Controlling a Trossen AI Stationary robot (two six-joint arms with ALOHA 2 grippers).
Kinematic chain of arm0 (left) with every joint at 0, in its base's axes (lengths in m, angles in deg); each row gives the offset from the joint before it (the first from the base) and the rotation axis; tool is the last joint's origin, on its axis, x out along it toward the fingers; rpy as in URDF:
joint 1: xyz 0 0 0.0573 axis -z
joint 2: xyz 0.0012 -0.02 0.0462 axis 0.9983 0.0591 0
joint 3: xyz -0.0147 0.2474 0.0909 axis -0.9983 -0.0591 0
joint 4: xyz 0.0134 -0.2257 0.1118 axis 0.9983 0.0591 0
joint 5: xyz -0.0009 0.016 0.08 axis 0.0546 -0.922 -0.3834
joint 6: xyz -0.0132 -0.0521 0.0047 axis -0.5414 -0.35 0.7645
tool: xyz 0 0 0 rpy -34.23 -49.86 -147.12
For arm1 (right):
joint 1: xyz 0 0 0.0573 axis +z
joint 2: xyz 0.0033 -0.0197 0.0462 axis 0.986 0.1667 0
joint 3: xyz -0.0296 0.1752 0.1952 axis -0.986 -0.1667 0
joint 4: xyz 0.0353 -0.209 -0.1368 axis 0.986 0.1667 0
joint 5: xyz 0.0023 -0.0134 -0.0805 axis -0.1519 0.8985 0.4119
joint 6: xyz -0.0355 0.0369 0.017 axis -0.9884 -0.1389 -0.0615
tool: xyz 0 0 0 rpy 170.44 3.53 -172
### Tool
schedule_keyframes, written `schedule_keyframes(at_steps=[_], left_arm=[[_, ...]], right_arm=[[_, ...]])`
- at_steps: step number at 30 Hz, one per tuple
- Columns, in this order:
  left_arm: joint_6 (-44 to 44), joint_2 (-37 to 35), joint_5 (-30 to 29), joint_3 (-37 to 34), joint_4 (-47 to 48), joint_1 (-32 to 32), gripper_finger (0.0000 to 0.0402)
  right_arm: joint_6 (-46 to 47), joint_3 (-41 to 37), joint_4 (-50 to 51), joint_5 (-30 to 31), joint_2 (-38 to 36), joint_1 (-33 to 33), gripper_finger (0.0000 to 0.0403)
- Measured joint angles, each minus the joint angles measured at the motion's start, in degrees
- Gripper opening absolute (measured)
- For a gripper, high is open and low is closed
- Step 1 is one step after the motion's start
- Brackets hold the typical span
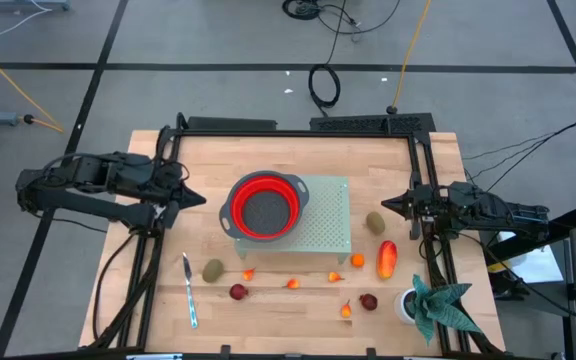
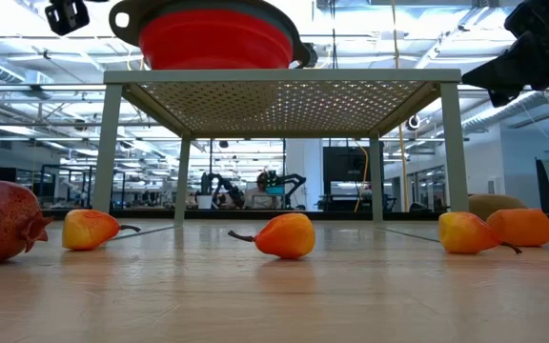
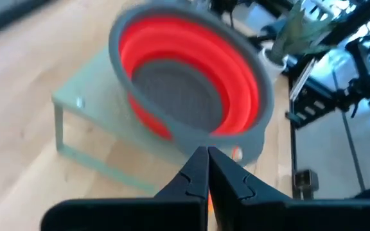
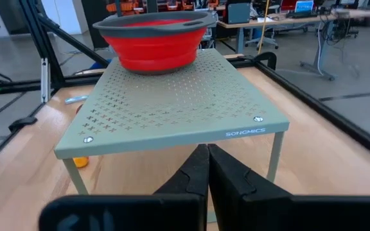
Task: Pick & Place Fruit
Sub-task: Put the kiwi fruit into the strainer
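OK: right wrist view alone reads "SONGMICS" on the pale green perforated metal shelf [image 4: 172,102]. The red collapsible silicone colander with grey rim [image 1: 265,207] sits on the shelf's left part. Only the high view shows the whole layout: the small toy fruit [image 1: 298,270] is scattered on the wooden table [image 1: 298,320] in front and to the right of the shelf. Left gripper [image 1: 200,199] and right gripper [image 1: 388,204] flank the shelf, both clenched, empty.

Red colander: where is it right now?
High view: the red colander sits on the left part of the green perforated stand at table centre, between both grippers, empty of fruit.
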Motion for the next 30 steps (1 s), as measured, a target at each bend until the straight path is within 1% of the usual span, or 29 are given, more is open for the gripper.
schedule_keyframes(at_steps=[3,5,9,13,24,26,30], left_arm=[[-2.8,0.14,2.89,0.0,5.1,0.06,0.0002],[-6.86,0.71,4.12,0.0,8.79,0.47,0.0003],[-13.98,2.21,5.75,0.0,14.5,2.54,0.0002],[-21.05,4.12,6.02,0.0,17.66,5.21,0.0002],[-34.85,12.5,6.19,0.0,20.41,13.31,0.0004],[-36.15,14.34,6.21,0.0,20.39,14.48,0.0004],[-36.1,17.96,6.78,0.0,20.32,15.97,0.0001]], right_arm=[[2.9,0.0,0.0,-0.02,0.0,-0.01,0.0],[3.69,0.0,0.02,-0.01,0.0,0.0,0.0],[3.46,0.0,0.16,0.0,0.0,0.0,0.0],[3.4,0.0,0.85,0.0,0.0,0.0,0.0],[3.51,0.0,0.85,0.0,0.0,-0.02,0.0],[3.51,0.0,0.85,0.0,0.0,0.0,0.0],[3.52,-0.01,0.83,0.0,0.0,0.0,0.0]])
